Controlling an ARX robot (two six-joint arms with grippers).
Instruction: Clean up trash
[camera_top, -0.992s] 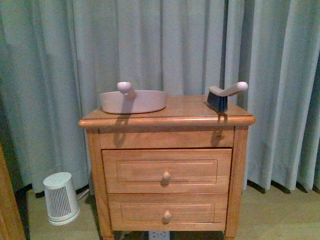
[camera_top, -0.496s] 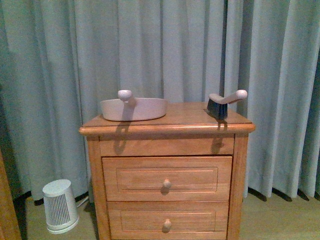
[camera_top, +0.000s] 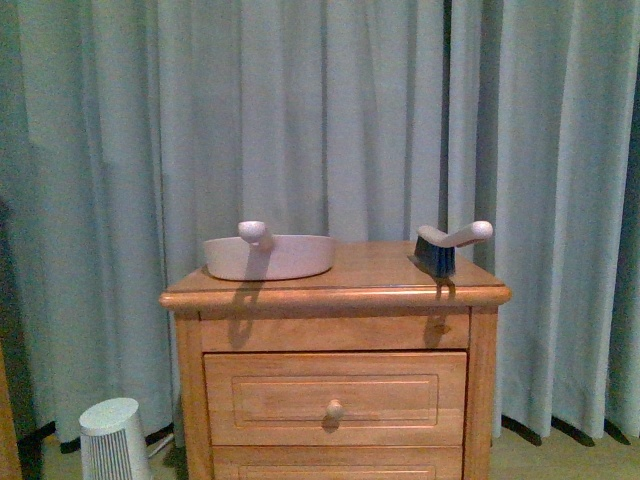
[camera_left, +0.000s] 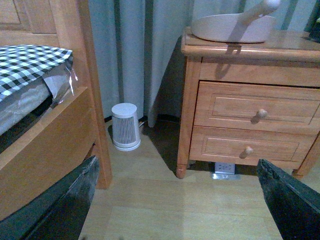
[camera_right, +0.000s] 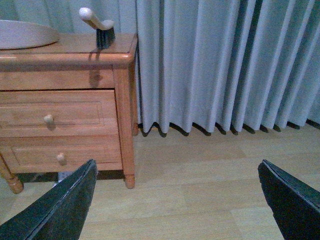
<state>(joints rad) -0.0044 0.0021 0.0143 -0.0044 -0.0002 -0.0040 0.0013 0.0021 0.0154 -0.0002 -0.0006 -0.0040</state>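
Observation:
The crumpled white paper trash shows in no view. A beige dustpan (camera_top: 268, 256) and a hand brush (camera_top: 446, 245) with dark bristles lie on top of a wooden nightstand (camera_top: 335, 400). They also show in the left wrist view, the dustpan (camera_left: 232, 27), and in the right wrist view, the brush (camera_right: 100, 25). My left gripper (camera_left: 182, 202) is open and empty above the wooden floor, in front of the nightstand. My right gripper (camera_right: 180, 200) is open and empty above the floor to the nightstand's right. Neither arm shows in the front view.
Pale blue curtains (camera_top: 320, 120) hang behind the nightstand. A small white heater (camera_left: 125, 126) stands on the floor between the nightstand and a wooden bed frame (camera_left: 65, 125) with a checked cover (camera_left: 27, 62). A wall socket (camera_left: 224, 167) lies under the nightstand.
The front view has tilted upward: the nightstand, dustpan and brush sit lower in the picture, and the bottom drawer has dropped partly out of view.

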